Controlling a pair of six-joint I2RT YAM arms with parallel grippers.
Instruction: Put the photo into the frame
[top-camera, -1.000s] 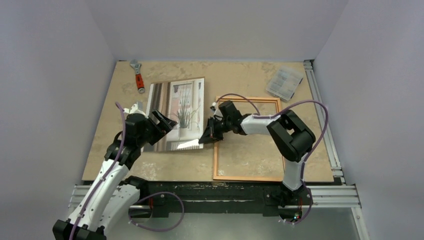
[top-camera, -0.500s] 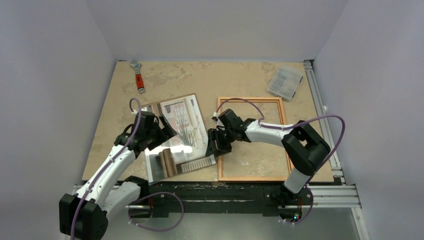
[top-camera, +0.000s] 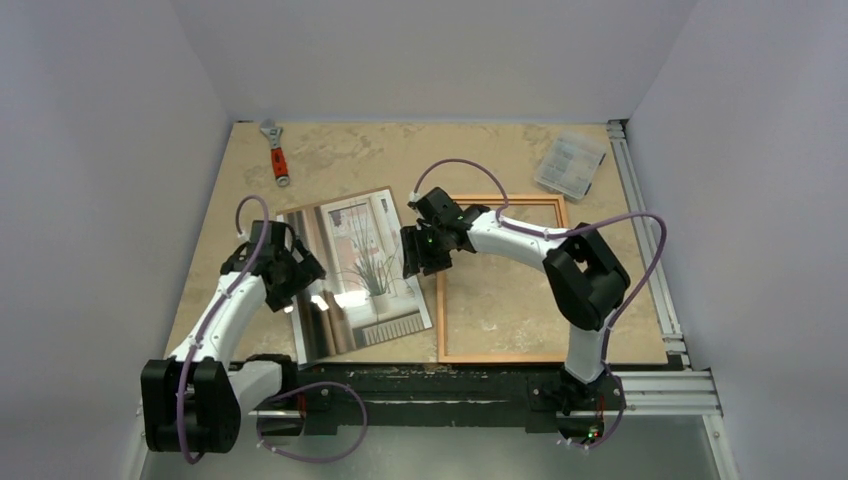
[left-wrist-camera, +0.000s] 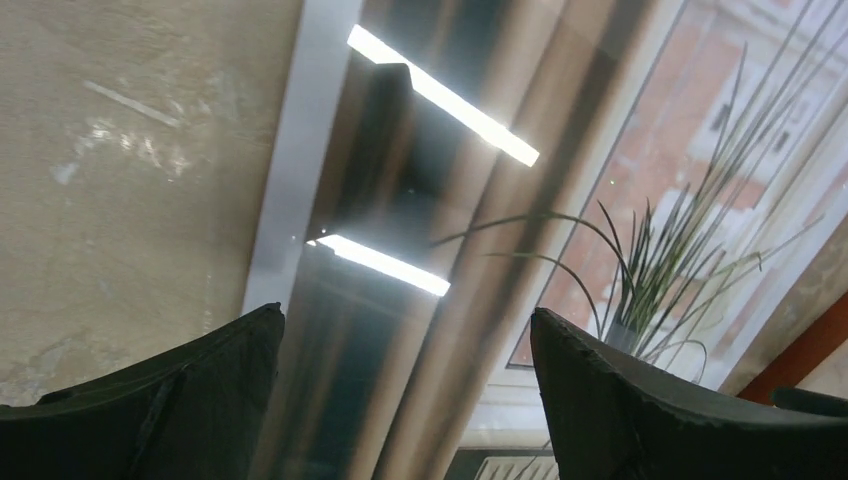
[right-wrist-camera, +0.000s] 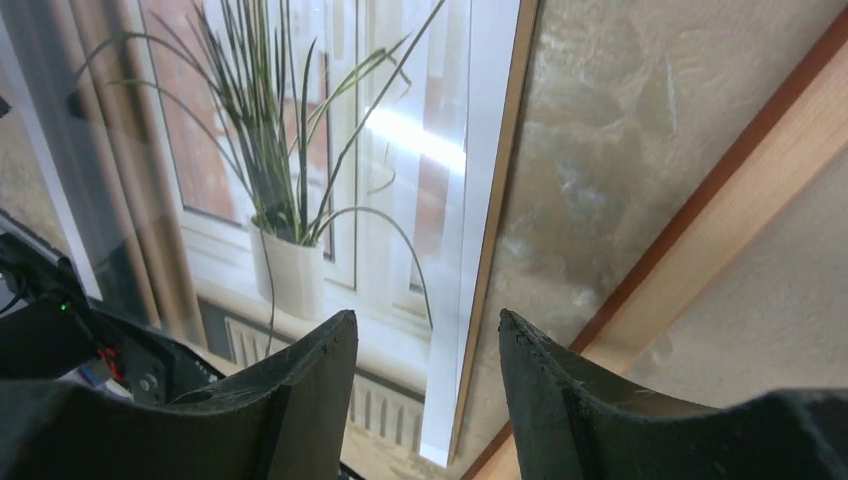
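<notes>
The photo lies picture side up on the table, turned slightly askew, just left of the frame. The plant and striped curtains show in both wrist views, photo and photo. My left gripper hovers open over the photo's left part, and in its own view the left gripper holds nothing. My right gripper hangs open above the photo's right edge. In its own view that edge runs under the gap of the right gripper, with the frame's bar to its right.
An orange-handled wrench lies at the far left of the table. A clear plastic box sits at the far right. Metal rails run along the table's right side and near edge.
The right gripper has opened and let go of the photo's corner. The photo has turned and now lies askew nearer the front edge. The left gripper drew back to the left.
</notes>
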